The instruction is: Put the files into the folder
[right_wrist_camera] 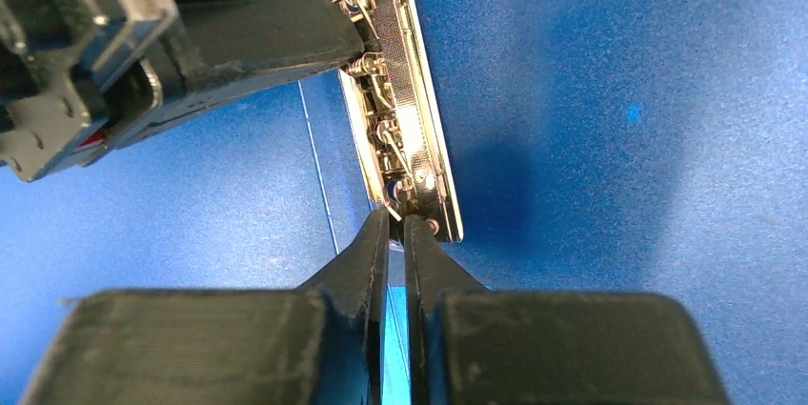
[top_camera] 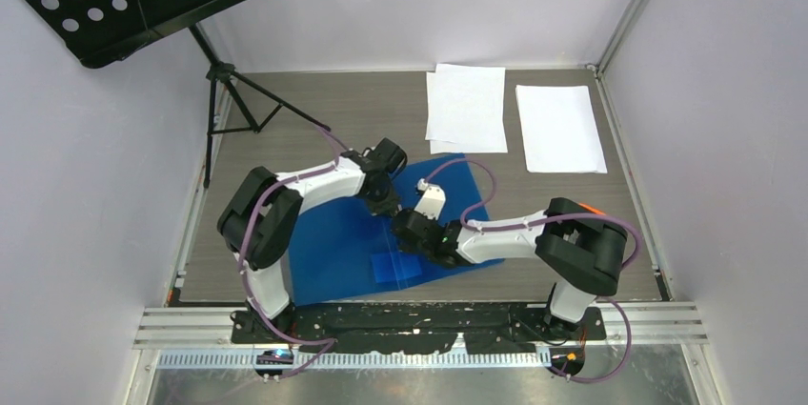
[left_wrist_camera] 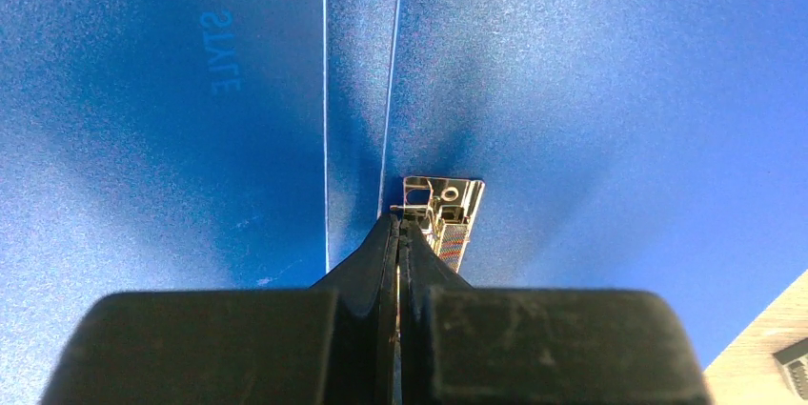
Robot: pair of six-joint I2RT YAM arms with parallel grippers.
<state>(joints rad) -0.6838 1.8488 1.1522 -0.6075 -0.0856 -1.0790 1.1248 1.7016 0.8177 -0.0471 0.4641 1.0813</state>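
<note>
The bright blue plastic folder [top_camera: 333, 233] lies open on the bench [top_camera: 362, 100], white paper sheets [top_camera: 467, 105] beyond its far edge. Your left hand [left_wrist_camera: 397, 219] and right hand [right_wrist_camera: 397, 216] are both pinched shut at the shiny metal clip [right_wrist_camera: 405, 110] ends; pry it open evenly, without twisting

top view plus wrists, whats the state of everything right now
folder: open, flat on the table
metal clip: inside the folder, no paper under it
files: on the table beyond the folder, none filed
left gripper: shut on one clip end
right gripper: shut on the other end
</note>
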